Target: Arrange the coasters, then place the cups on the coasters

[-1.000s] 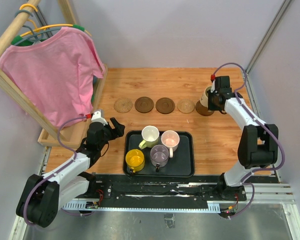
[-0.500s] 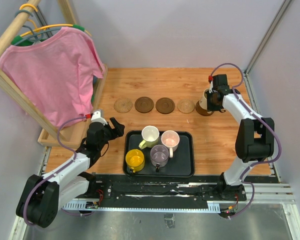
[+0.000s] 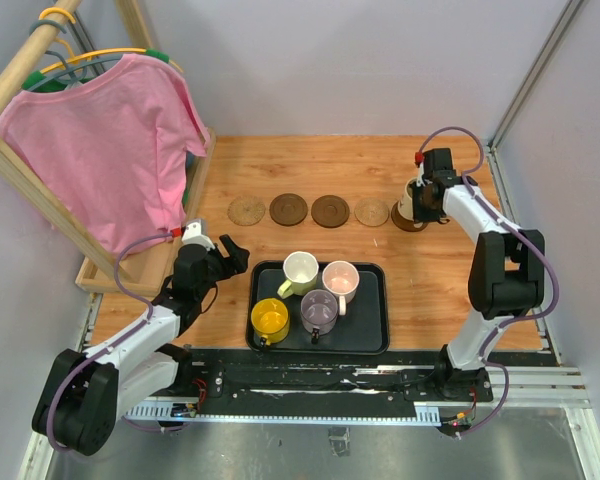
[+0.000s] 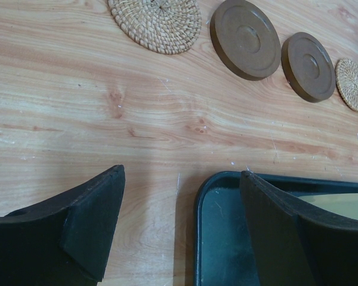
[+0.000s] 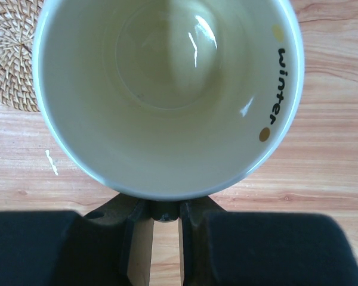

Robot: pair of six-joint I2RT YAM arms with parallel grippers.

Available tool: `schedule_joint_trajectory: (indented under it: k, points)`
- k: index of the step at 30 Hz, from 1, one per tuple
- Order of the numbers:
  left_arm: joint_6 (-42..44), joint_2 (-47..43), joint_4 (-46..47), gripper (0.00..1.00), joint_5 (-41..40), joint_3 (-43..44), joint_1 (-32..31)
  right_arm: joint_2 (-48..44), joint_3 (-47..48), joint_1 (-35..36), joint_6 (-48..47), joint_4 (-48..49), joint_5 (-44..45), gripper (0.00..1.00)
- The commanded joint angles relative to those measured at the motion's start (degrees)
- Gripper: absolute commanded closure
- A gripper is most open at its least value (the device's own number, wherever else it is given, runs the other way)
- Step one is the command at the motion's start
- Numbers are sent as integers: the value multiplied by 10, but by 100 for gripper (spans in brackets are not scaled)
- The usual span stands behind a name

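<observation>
Four coasters lie in a row: woven straw, dark wood (image 3: pixel 288 209), dark wood (image 3: pixel 330 210), woven straw. A fifth, dark coaster (image 3: pixel 412 224) lies at the right end, under a pale yellow-cream cup (image 3: pixel 407 199). My right gripper (image 3: pixel 427 196) is shut on that cup's handle. In the right wrist view the cup (image 5: pixel 167 89) fills the frame above the right gripper (image 5: pixel 165 211) and hides its coaster. Bright yellow (image 3: pixel 270 318), cream-white (image 3: pixel 301 269), pink (image 3: pixel 340 278) and purple (image 3: pixel 319 310) cups stand on the black tray (image 3: pixel 380 340). My left gripper (image 3: pixel 230 255) is open and empty at the tray's left edge (image 4: pixel 198 202).
A wooden clothes rack with a pink shirt (image 3: pixel 100 150) stands at the left, its base frame (image 3: pixel 140 270) close beside my left arm. A metal post (image 3: pixel 535 70) and the table's right edge border my right arm.
My right arm has shifted slightly, its wrist a little lower with the cup still over the dark coaster. The left arm has not moved.
</observation>
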Motion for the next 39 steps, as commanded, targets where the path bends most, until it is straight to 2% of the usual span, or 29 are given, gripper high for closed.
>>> schedule_joint_trajectory:
  k: [1,39]
  points:
    - [0,-2,11,19,-9,12,-2,8,29,-6,-9,23,13,99]
    - [-2,9,16,19,-6,9,-3,32,18,-7,2,8,12,99]
